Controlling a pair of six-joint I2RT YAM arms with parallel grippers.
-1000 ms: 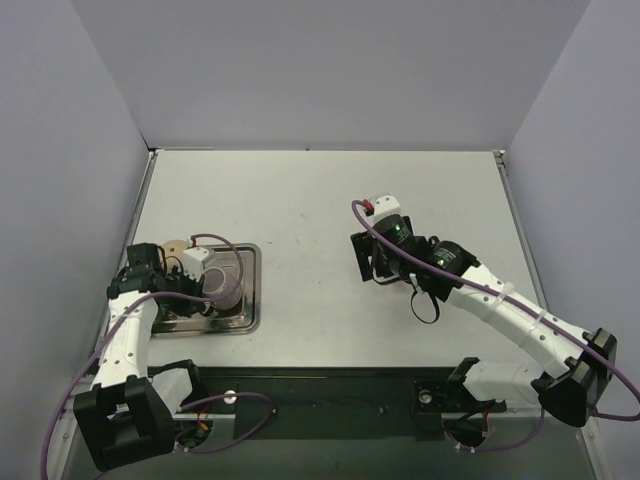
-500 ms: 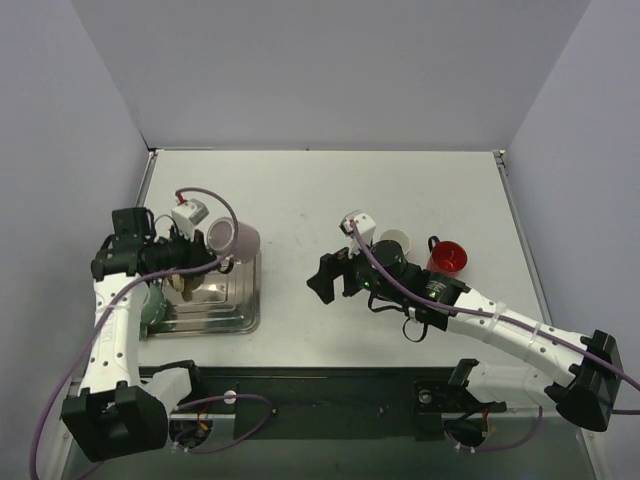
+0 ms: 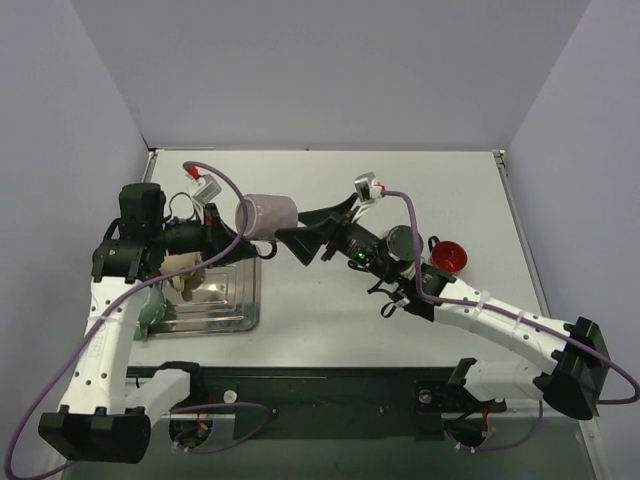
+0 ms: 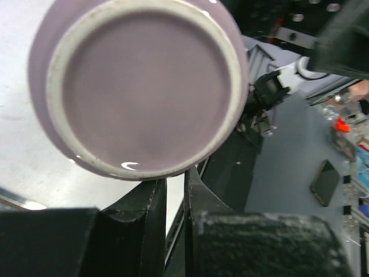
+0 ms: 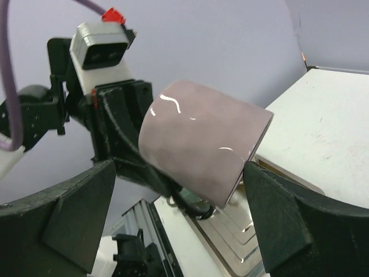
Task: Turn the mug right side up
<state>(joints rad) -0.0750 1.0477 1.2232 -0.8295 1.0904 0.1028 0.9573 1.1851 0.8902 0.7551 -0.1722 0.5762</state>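
The lilac mug [image 3: 268,214] hangs on its side in the air, just right of the metal tray [image 3: 236,305]. My left gripper [image 3: 238,228] is shut on it from the left. In the left wrist view the mug's base [image 4: 138,86] fills the frame above my nearly closed fingers [image 4: 151,210]; what they pinch is hidden. My right gripper [image 3: 312,228] is open and points at the mug from the right. In the right wrist view the mug [image 5: 202,138] sits ahead, between my spread fingers [image 5: 75,213], without touching them.
A red cup [image 3: 448,257] stands on the table behind the right arm. The tray holds a tan object [image 3: 185,265], and a green thing [image 3: 150,310] lies at its left edge. Grey walls close in the table on three sides.
My left gripper has lifted the mug out of the tray, up and to the right. My right arm has swung left, with its open jaws now facing the mug.
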